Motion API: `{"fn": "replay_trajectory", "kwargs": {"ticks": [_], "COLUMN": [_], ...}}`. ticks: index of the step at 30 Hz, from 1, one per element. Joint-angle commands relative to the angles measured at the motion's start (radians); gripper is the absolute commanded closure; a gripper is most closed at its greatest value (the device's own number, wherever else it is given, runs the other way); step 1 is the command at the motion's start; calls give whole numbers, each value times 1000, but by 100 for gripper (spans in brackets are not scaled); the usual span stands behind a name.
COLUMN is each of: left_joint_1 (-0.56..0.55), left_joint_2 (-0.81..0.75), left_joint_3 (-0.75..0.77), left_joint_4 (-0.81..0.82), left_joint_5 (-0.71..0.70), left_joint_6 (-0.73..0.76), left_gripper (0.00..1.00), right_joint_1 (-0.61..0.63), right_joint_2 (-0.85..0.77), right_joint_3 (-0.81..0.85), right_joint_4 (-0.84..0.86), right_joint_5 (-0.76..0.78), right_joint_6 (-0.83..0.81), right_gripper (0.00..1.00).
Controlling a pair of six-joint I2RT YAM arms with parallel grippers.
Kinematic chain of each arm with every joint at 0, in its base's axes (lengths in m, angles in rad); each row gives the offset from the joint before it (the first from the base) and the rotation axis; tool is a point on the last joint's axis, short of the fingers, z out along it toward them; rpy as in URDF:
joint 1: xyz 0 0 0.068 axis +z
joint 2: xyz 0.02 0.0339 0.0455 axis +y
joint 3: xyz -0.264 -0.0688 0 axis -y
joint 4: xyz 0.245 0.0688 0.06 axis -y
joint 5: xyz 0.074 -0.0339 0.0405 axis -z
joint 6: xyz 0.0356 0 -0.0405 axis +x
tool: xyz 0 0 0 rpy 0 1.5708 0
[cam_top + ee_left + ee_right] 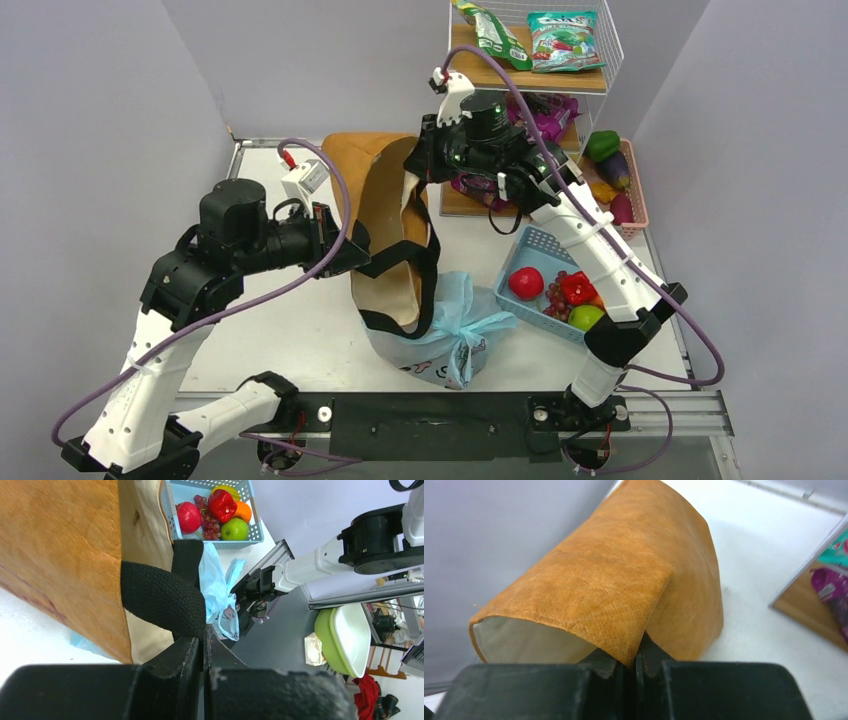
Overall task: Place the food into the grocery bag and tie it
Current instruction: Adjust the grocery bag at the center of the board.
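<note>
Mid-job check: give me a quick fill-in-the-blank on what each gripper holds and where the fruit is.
1. The left gripper is shut on a black ____.
2. The right gripper pinches the edge of the tan ____.
3. The green apple lies in the blue ____.
4. A light-blue plastic ____ lies beside that container.

Missing words: strap; tote; basket; bag.

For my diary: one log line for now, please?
left jaws: shut on black woven strap | right jaws: shut on tan-orange tote | light blue plastic bag: unheld
</note>
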Motion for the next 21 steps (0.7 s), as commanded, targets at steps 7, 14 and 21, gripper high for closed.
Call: {"fn": "replay_trajectory", "kwargs": {"ticks": [7, 14, 21], "left_joint_1": [59, 177, 235], "left_joint_2": [-23, -36, -81], "left_joint_3": [-27, -133, -168], "left_joint_4": [366, 696, 711], "left_joint_5": [372, 634, 763], "left_joint_6": [-104, -338, -339], "left_gripper": [100, 100, 100], "right_joint_1": [48, 47, 44], "right_joint_2": [-52, 26, 44], "right_joint_3": [-125, -40, -41], "right_joint_4": [419, 592, 747], "right_joint_5": [161, 258, 137], "right_joint_6": [-126, -143, -308], "right_gripper": [100, 100, 100]}}
